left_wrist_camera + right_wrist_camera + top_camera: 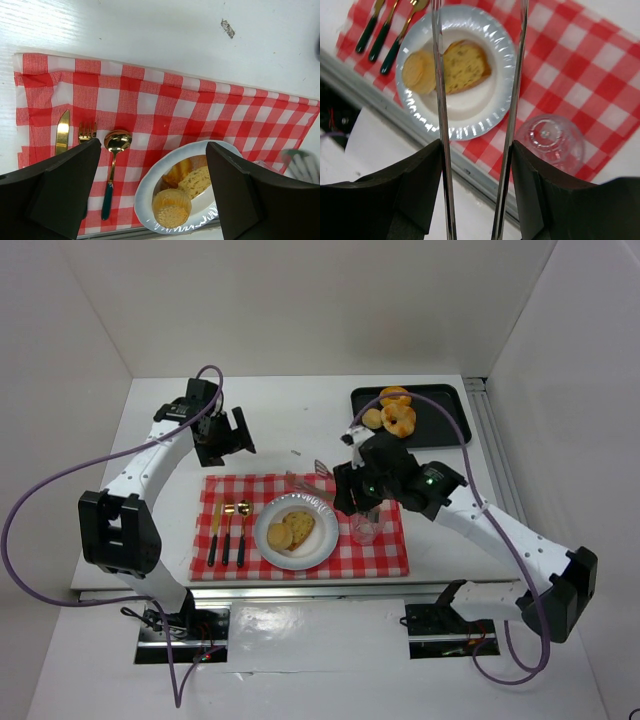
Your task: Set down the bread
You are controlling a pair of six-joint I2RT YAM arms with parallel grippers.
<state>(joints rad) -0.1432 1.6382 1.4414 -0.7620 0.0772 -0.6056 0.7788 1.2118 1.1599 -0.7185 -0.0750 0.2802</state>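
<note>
**While bread rests on the plate, tongs hang over it**

Though my left pincer [152, 150] gapes empty beyond the cutlery [227, 530], it is the farther one. A muffin and a slice of bread [291, 531] lie side by side on the plate [318, 550], near-left of my right pincer [476, 150], which is clamped on tongs [440, 100] whose arms stand apart. A glass [363, 531] crowds the plate's right edge; its far side is bare cloth [385, 555].

A round muffin and a slice of bread lie on a round white paper plate [322, 543] atop a red-checked cloth [385, 552]. Dark-handled cutlery [228, 536] lies at the plate's nine o'clock, a clear glass [363, 531] at three, a black tray [440, 400] at one.
</note>
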